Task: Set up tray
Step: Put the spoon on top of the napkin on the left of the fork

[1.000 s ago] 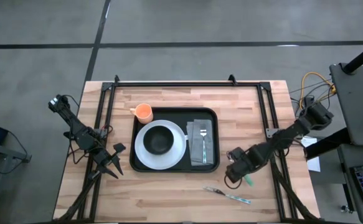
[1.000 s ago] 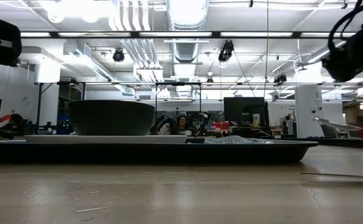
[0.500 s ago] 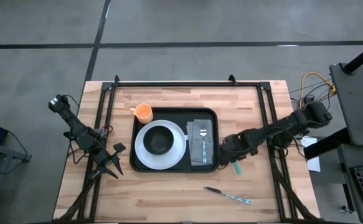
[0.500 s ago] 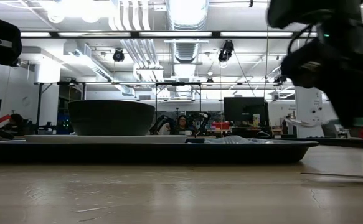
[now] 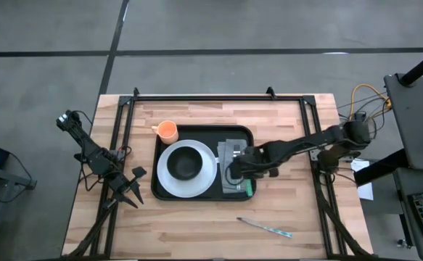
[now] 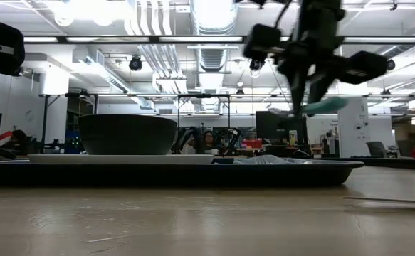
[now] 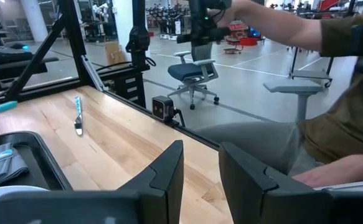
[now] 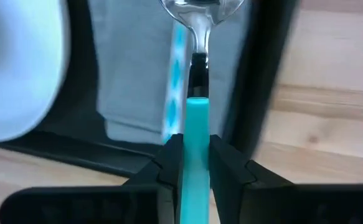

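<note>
The black tray (image 5: 169, 194) lies mid-table and carries a white plate (image 5: 169, 181) with a black bowl (image 5: 187, 163), and a grey napkin (image 5: 231, 147) with a fork (image 8: 177, 68) on it. My right gripper (image 5: 237, 171) hovers over the napkin, shut on a teal-handled spoon (image 8: 197, 93). In the low view that gripper (image 6: 305, 96) hangs above the tray (image 6: 171, 173). My left gripper (image 5: 128, 190) waits open at the table's left side. My right gripper pinches the spoon's teal handle (image 8: 197, 127) between its two fingers (image 8: 169, 162), coming from above and pointing down. The spoon is lifted clear above the napkin. Its handle end (image 6: 327, 105) sticks out sideways, nearly level, and its metal bowl (image 8: 200, 9) points past the fingers.
An orange cup (image 5: 167, 131) stands in the tray's far left corner. A teal-handled knife (image 5: 266, 227) lies on the table near the near right side. Black frame rails run along both table sides. A person sits beyond the table edge (image 7: 330, 93).
My right gripper has carried the spoon from the bare wood right of the tray toward the table's left and slightly far, ending over the napkin on the tray. It has stayed shut on the handle. The left arm has kept still.
</note>
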### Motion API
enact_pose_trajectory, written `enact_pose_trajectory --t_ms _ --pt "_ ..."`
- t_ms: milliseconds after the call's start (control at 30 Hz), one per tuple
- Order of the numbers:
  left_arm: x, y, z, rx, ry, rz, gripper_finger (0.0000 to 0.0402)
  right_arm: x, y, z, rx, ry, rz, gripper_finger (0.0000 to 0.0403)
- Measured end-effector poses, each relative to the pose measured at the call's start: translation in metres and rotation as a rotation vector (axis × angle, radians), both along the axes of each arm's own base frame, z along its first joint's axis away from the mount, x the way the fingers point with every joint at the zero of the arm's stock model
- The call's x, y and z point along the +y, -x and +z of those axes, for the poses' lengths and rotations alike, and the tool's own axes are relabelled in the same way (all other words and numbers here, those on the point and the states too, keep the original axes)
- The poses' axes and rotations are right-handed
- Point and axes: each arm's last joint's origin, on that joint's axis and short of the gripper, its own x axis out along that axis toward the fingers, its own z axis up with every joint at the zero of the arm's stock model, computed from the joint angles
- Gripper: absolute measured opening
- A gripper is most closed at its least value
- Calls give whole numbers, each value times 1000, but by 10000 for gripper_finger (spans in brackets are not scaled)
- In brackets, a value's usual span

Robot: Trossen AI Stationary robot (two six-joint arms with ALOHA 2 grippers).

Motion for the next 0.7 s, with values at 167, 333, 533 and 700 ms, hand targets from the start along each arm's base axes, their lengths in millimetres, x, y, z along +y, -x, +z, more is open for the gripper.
enact_pose_trajectory --t_ms 167,333,533,700 --pt "0 0 0 0 0 0 84 -6 -34 -4 -1 3 -17 46" --pt "0 0 0 0 0 0 84 -15 -60 -13 8 6 -34 47" --pt "0 0 0 0 0 0 84 -21 -79 -29 49 4 -58 47" --pt "0 0 0 0 0 0 84 -23 -85 -40 70 -2 -87 47"
